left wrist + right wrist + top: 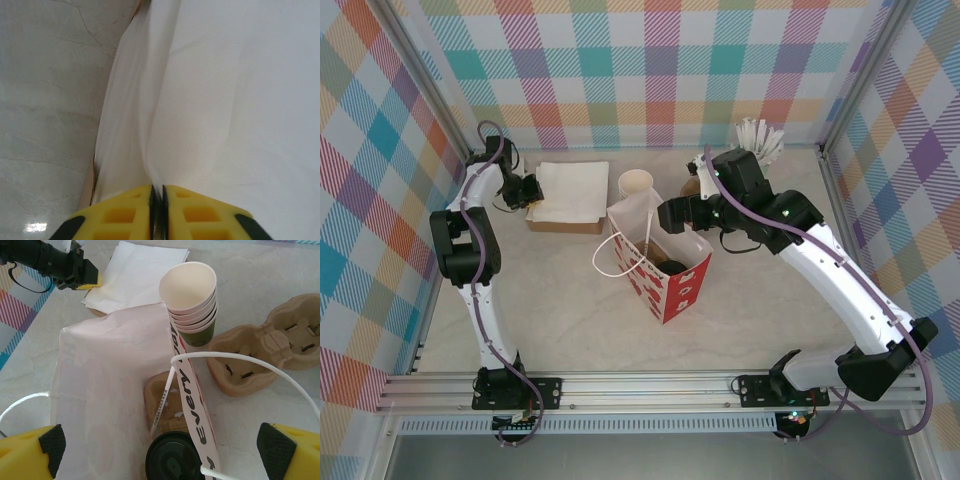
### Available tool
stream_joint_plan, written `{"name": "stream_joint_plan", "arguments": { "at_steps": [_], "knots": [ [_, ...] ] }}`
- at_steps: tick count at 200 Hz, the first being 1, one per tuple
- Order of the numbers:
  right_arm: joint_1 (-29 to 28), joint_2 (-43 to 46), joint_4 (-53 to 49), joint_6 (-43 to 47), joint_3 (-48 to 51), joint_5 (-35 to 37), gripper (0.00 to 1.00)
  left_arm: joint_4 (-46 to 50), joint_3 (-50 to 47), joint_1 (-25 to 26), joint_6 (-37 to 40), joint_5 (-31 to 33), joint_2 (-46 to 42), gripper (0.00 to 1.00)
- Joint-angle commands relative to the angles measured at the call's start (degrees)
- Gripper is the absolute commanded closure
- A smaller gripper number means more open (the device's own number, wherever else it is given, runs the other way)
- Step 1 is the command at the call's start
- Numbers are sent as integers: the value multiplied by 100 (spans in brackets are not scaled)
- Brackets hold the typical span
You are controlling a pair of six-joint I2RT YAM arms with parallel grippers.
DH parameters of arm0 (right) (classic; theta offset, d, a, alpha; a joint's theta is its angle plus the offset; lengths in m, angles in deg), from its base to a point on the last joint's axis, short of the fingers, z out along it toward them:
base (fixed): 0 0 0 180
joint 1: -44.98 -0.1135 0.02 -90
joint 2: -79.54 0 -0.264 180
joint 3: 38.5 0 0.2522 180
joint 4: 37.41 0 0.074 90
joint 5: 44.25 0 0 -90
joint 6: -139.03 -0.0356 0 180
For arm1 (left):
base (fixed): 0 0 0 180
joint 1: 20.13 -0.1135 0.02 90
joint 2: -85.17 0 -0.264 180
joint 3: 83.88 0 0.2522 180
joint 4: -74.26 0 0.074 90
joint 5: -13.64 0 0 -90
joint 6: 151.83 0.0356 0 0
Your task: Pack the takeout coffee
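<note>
Lid up, the takeout coffee stands inside the paper bag, directly beneath the right gripper and between its yellow fingers. These are spread wide on either side of the bag's mouth and grip nothing. A cardboard carrier lies in the bag just ahead of the black lid. Beyond the right gripper's fingertips stands a stack of green cups. To the right of the stack, more cup carriers rest on the table. The left gripper is clenched on the top napkin of a white pile. The sheet's creases run into the slit between its pads.
</note>
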Motion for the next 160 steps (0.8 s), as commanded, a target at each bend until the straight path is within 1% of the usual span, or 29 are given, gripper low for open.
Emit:
{"name": "stream_joint_plan", "arguments": {
  "at_steps": [1, 38, 74, 123, 160],
  "knots": [
    [25, -21, 16, -54, 15, -9, 0, 88, 165, 59, 57, -111, -304, 90],
    [34, 29, -20, -7, -3, 86, 0, 161, 225, 59, 122, -47, -532, 89],
    [34, 34, -35, -18, 15, 77, 0, 264, 279, 59, 211, 80, -568, 81],
    [34, 16, -28, -41, 14, 49, 0, 237, 271, 59, 137, -261, -383, 77],
    [33, 7, -58, -25, 24, 69, 0, 260, 258, 59, 72, 157, -254, 68]
  ]
}}
